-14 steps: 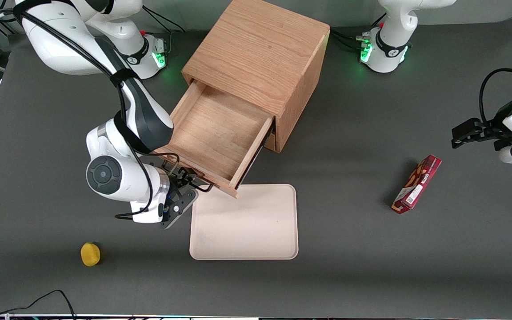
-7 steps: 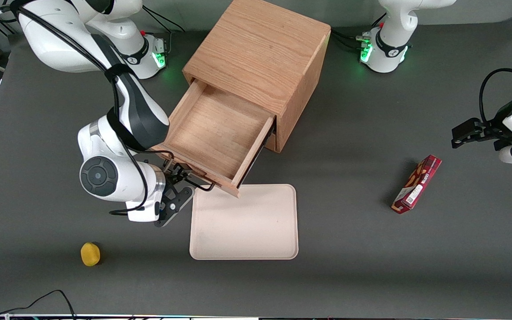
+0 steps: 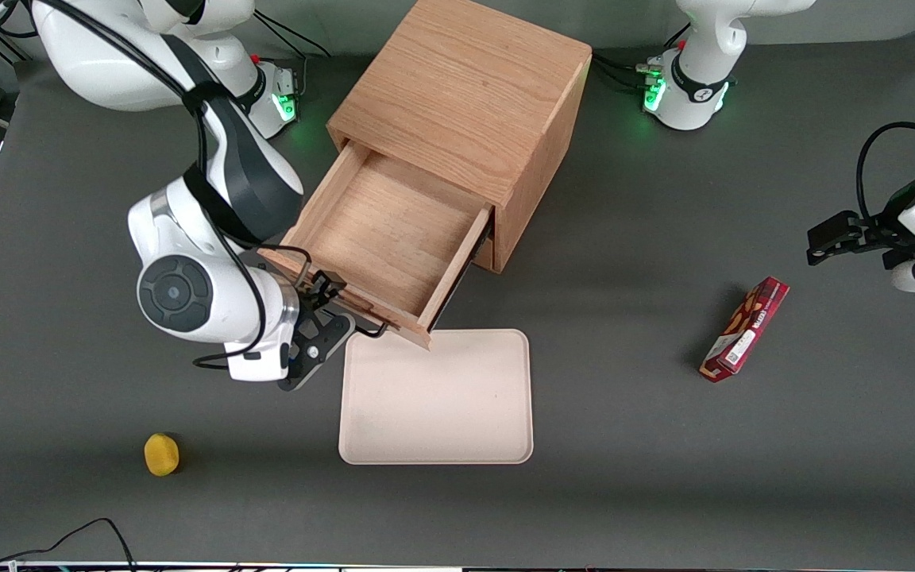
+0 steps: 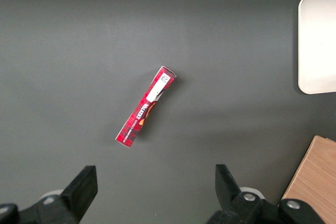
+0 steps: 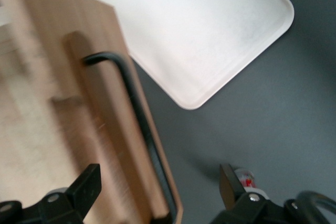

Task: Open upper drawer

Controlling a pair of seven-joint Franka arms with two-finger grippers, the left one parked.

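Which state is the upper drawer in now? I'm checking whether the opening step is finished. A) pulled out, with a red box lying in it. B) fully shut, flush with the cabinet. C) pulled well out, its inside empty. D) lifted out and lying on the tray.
C: the upper drawer juts far out of the cabinet, bare wood inside, and the open hand sits at its black handle.

Even overhead light; soft shadows fall beside the cabinet (image 3: 465,103) and snack box (image 3: 745,329). The gripper (image 5: 157,192), open by the blurred drawer (image 5: 79,119), frames a glaring tray (image 5: 210,30).
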